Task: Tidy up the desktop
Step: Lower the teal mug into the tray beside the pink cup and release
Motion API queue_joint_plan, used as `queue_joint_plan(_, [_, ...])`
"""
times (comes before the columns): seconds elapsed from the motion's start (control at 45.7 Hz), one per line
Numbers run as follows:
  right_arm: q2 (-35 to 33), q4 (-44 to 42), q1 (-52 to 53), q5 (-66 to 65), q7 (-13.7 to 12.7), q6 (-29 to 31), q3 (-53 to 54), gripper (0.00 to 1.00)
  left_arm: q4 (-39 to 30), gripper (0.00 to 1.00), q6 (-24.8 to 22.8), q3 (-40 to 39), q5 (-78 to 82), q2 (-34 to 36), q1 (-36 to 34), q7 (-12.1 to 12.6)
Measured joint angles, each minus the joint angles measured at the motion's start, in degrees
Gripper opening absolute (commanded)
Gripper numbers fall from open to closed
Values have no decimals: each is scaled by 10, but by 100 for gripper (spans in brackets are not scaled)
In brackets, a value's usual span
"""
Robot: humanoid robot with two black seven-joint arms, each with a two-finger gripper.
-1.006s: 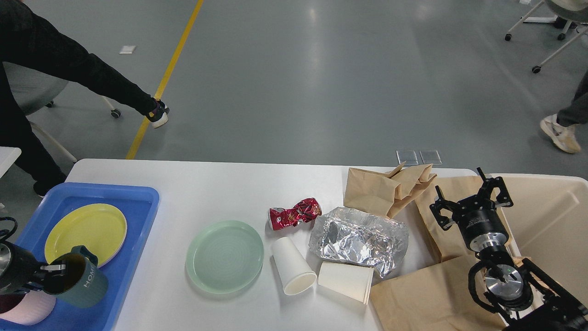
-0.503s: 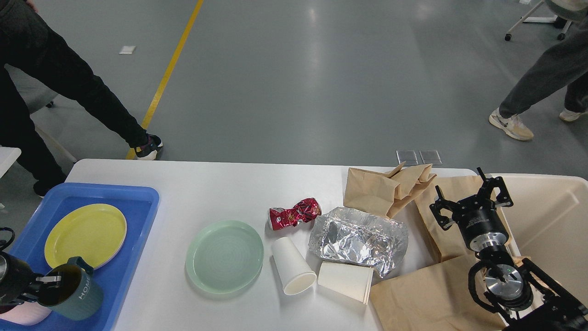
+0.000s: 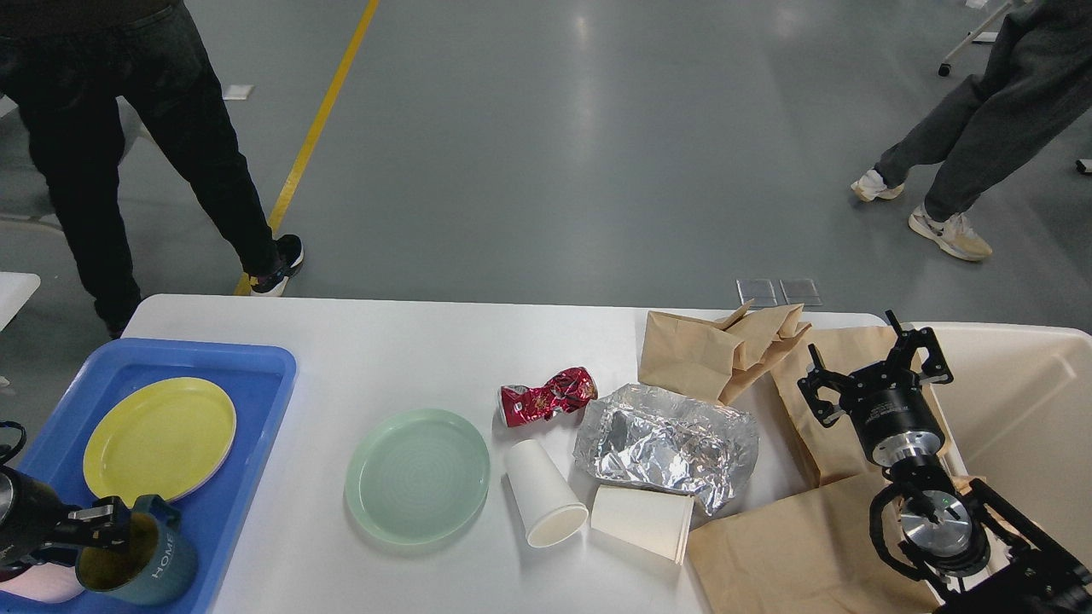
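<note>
Desktop white, spans the middle, strewn with clutter. Left gripper is open at the rim of a teal mug in the blue tray. Right gripper spread wide, empty, above brown paper bags. Two plates, two paper cups, one foil sheet, one crushed red can.

The left gripper has opened at the teal mug toward the near corner of the blue tray. Both bystanders have walked on.
</note>
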Motion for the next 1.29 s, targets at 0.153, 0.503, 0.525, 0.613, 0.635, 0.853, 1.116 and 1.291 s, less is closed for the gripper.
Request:
queue_joint_plan(0.153, [0,-1,0,0,0,0,0,100,-1,92,-5,6,-7,2,-4,4])
queue_joint_plan(0.503, [0,-1,0,0,0,0,0,100,-13,93,-45,12,-8,12,-23,4])
queue_joint_plan(0.525, [0,-1,0,0,0,0,0,100,-14,93,-46,13,-9,12,-25,4])
queue_joint_plan(0.613, [0,-1,0,0,0,0,0,100,-20,93,-47,18,-18,10,-39,4])
queue_joint_plan(0.635, [0,-1,0,0,0,0,0,100,-23,93,-47,21,-22,9,-45,4])
queue_joint_plan(0.853, [0,-1,0,0,0,0,0,100,-76,93,-47,84,-47,-5,-151,4])
queue_joint_plan(1.116, [0,-1,0,0,0,0,0,100,-182,93,-56,188,-96,-75,-354,3])
queue_joint_plan(1.291, [0,0,0,0,0,0,0,100,-212,93,-158,211,-141,-164,-493,3])
